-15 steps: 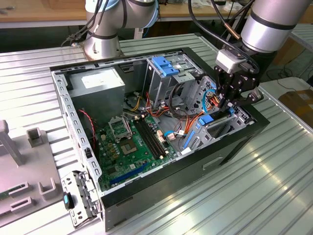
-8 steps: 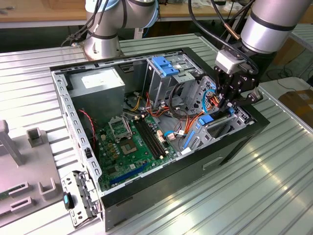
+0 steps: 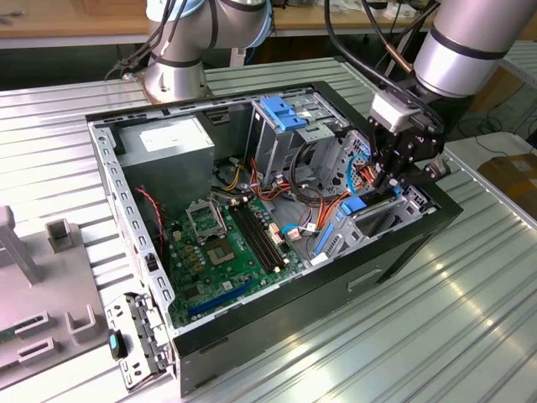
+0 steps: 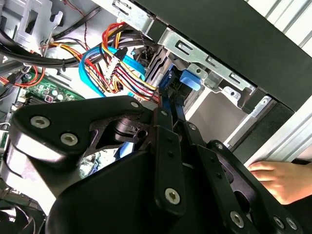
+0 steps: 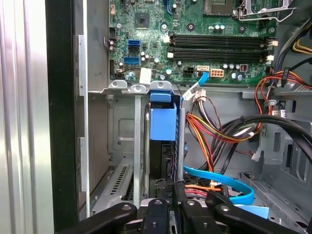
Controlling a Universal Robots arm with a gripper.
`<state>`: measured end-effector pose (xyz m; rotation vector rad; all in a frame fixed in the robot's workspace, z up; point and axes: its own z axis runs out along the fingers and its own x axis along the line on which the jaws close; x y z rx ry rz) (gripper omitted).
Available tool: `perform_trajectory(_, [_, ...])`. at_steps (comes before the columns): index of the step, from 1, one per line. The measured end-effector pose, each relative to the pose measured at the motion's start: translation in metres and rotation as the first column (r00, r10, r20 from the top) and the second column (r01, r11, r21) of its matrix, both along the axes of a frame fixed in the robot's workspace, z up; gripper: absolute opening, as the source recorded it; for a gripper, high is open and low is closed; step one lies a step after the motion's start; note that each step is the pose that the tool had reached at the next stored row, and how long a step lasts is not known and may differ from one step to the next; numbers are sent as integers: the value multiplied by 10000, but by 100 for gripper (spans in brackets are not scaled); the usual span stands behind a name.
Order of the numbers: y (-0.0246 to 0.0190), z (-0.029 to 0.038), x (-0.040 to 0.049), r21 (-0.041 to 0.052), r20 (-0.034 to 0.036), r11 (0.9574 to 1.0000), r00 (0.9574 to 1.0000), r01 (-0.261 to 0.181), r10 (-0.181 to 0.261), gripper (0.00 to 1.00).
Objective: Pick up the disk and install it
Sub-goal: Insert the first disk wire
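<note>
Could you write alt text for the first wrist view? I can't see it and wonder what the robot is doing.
The robot's black pincer grips a dark disk with a bright blue tab, standing it on edge in a metal bay of an open computer case. Beyond lie a green motherboard and bundled coloured wires.

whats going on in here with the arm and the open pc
A robot arm has its tool down inside an open computer case, at the drive bay on the exterior view's right. The tool is shut on the disk, a dark drive in a blue carrier, which stands on edge in a slot of the bay beside the motherboard. In the second wrist view, a person's hand rests by the outside of the case.
</note>
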<state>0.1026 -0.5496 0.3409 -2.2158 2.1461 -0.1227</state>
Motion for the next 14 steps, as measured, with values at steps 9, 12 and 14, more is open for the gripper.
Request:
perform_trajectory(9, [-6,115,0,-3,2,10000,10000,3,-3,24])
perform_trajectory(12, [-6,116,0,-2,2,10000,10000,2,-2,16])
perform_trajectory(14, [-7,117,0,-1,1,10000,10000,3,-3,11])
